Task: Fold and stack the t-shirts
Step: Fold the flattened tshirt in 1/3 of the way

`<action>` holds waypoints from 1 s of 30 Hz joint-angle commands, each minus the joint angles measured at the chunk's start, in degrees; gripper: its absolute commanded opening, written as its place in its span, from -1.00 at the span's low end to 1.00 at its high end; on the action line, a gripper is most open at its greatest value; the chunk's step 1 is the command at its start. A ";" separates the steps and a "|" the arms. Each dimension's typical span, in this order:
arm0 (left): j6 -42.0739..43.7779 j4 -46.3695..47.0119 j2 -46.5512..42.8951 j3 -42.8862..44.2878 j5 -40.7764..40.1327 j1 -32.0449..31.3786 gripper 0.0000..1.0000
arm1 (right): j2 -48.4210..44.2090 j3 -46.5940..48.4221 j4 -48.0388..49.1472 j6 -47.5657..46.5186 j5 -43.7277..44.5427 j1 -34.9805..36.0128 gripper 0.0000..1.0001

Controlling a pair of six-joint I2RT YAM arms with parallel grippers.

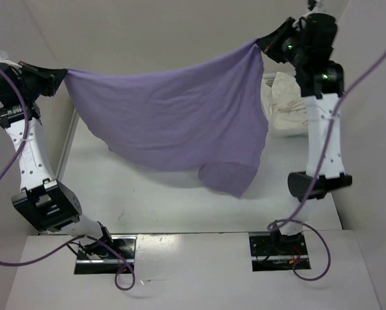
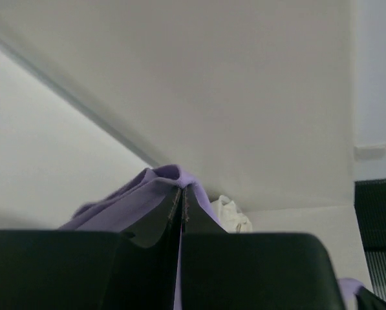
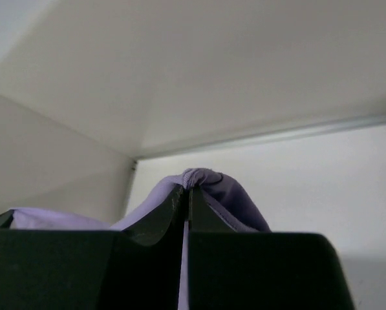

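Note:
A lavender purple t-shirt (image 1: 173, 116) hangs spread in the air between both arms, sagging in the middle, its lowest flap over the table centre. My left gripper (image 1: 62, 79) is shut on its left corner, high at the left; purple cloth (image 2: 155, 183) bunches over the closed fingertips. My right gripper (image 1: 262, 44) is shut on the right corner, high at the right, with a purple hem (image 3: 207, 178) pinched in its tips. A cream white t-shirt (image 1: 284, 102) lies crumpled at the back right, partly behind the right arm.
The white table (image 1: 134, 194) lies below the hanging shirt, with a wall panel edge (image 1: 64, 152) along its left side. The cream white bundle (image 2: 233, 216) shows small past the left fingers. Purple cables loop beside both arm bases at the near edge.

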 commanded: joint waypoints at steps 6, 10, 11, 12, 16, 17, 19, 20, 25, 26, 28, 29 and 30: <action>0.62 0.91 11.62 6.64 -2.64 -3.21 -1.00 | 20.62 20.02 1.50 2.72 -5.54 -2.98 -0.99; -2.64 0.91 14.79 16.47 -1.58 -3.21 -1.00 | 18.90 19.09 11.05 8.09 -10.65 -5.00 -1.00; -2.64 0.91 15.58 18.67 -1.58 -3.21 -1.00 | 18.19 19.09 12.39 9.66 -11.96 -5.01 -1.00; -3.69 0.91 15.59 21.83 -1.58 -3.21 -1.00 | 18.18 19.96 13.53 10.55 -13.10 -5.71 -1.00; -4.93 2.93 14.98 23.35 -1.58 -1.98 -1.00 | 15.11 19.18 15.65 11.96 -16.00 -7.02 -1.00; -4.93 3.89 14.97 22.22 -0.97 -1.46 -1.00 | 13.88 18.39 16.17 11.96 -16.88 -7.03 -1.00; -4.93 5.65 12.87 18.80 -0.96 -1.46 -1.00 | 13.34 15.32 14.26 9.86 -17.42 -6.51 -1.00; -4.93 8.62 11.82 12.78 -0.96 -1.46 -1.00 | 11.43 12.78 12.33 8.55 -17.42 -6.50 -1.00; -2.83 15.49 5.66 -7.29 -0.96 -1.46 -1.00 | 1.58 -26.04 19.77 1.52 -16.54 -5.19 -1.00; -2.30 16.55 5.65 -10.45 -0.96 -1.46 -1.00 | 1.57 -32.70 19.78 0.37 -15.50 -5.19 -1.00; -1.76 19.78 4.95 -19.39 -0.44 -1.46 -1.00 | 1.57 -38.98 19.17 -2.61 -14.87 -5.19 -1.00; -0.89 20.77 4.25 -22.32 0.09 -2.07 -1.00 | 1.57 -42.14 19.17 -3.15 -14.09 -5.19 -1.00; -0.28 21.39 3.64 -25.05 0.09 -2.07 -1.00 | 1.04 -48.61 20.39 -3.76 -13.47 -5.19 -1.00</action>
